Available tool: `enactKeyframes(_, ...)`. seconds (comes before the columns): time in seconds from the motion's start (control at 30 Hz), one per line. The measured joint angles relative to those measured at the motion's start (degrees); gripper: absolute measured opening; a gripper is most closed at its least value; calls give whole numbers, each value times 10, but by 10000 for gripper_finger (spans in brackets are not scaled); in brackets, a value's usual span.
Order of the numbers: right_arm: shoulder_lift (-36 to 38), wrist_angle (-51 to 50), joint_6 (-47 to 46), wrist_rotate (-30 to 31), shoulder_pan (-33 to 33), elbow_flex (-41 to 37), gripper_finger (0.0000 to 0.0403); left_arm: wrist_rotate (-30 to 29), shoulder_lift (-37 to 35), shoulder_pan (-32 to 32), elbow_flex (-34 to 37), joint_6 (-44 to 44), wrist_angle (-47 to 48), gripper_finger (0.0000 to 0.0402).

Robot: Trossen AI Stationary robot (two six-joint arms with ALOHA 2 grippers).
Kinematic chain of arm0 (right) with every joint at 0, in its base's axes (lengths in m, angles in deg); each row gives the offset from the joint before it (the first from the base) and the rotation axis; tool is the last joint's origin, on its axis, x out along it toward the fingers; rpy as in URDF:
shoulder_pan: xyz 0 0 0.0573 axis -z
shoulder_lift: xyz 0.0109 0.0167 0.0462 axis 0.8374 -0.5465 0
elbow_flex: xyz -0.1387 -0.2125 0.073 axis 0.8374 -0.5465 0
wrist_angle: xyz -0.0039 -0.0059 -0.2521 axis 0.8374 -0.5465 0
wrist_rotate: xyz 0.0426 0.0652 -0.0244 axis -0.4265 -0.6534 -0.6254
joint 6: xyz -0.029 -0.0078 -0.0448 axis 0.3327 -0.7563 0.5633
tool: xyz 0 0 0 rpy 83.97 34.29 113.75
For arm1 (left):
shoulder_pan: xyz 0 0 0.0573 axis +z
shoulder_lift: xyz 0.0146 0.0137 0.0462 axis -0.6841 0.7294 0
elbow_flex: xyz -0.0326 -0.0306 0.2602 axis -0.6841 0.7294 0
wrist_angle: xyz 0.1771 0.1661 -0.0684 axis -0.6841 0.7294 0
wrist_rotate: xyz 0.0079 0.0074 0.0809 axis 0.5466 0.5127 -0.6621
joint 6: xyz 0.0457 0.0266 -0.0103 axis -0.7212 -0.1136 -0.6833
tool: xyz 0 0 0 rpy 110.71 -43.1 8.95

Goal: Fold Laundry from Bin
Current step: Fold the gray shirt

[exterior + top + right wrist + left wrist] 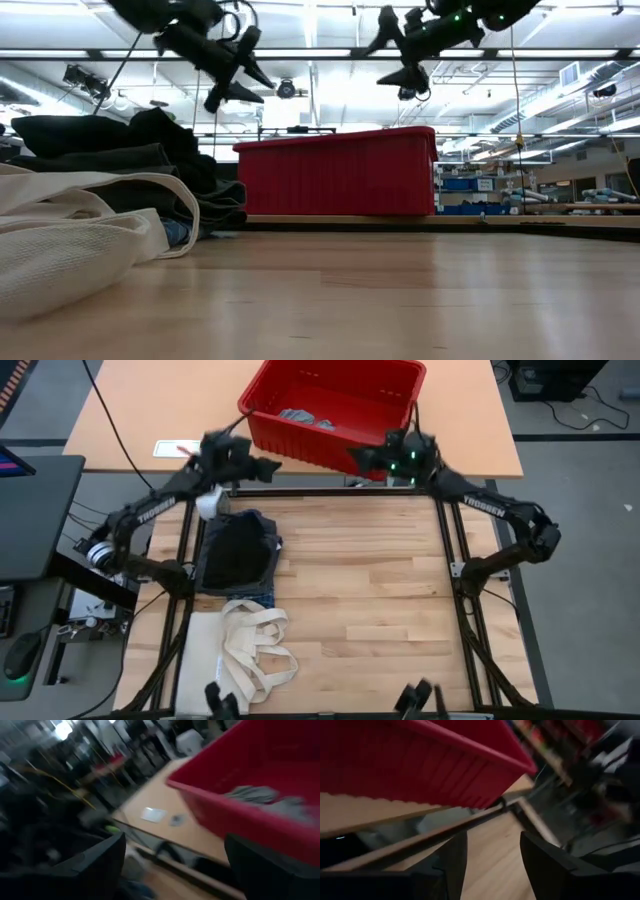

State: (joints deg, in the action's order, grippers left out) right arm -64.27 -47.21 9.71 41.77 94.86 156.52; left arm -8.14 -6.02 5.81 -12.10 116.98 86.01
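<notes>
Nearest the low camera, the cream tote bag [70, 245] sprawls on the bench [360, 600] at 7 o'clock. The red bin [335, 410] sits at 12; only the overhead and right wrist views reveal grey laundry [305, 417] inside. Folded dark garments [238, 555] lie at 9. Left claw [262, 467] half-open, right claw [362, 457] wide, both empty.

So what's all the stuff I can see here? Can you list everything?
bin: one, red, on the far tan table behind the work table.
grey laundry: a few pieces, light grey, inside the bin.
folded pile: one stack, black and dark grey, left side of the wooden table.
tote bag: one, cream, near left corner.
left gripper: one, dark, open, empty, raised by the bin's near left corner.
right gripper: one, dark, open, empty, raised at the bin's near wall.
</notes>
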Motion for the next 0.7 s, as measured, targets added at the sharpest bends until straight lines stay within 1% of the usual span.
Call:
enactKeyframes(0.1, -14, -105, 92, -23, 38, 73, 346, 22, 70, 11, -122, -90, 115, 185)
enactKeyframes(0.17, -28, -173, 190, -17, 55, 132, 346, 17, 124, 11, -209, -168, 189, 185)
enactKeyframes(0.23, -44, -244, 299, 13, 69, 186, 346, -15, 178, 9, -289, -248, 244, 185)
enactKeyframes(0.33, -76, -300, 422, 61, 88, 243, 346, -95, 254, 9, -391, -380, 285, 185)
enactKeyframes(0.4, -95, -315, 448, 69, 100, 269, 346, -138, 294, 11, -440, -475, 290, 185)
enactKeyframes(0.5, -108, -325, 432, 59, 110, 284, 346, -188, 343, 10, -493, -591, 291, 185)
enactKeyframes(0.6, -111, -335, 412, 47, 110, 284, 346, -247, 376, 8, -516, -655, 293, 185)
enactKeyframes(0.7, -111, -339, 409, 46, 105, 285, 346, -271, 395, 11, -517, -690, 304, 185)
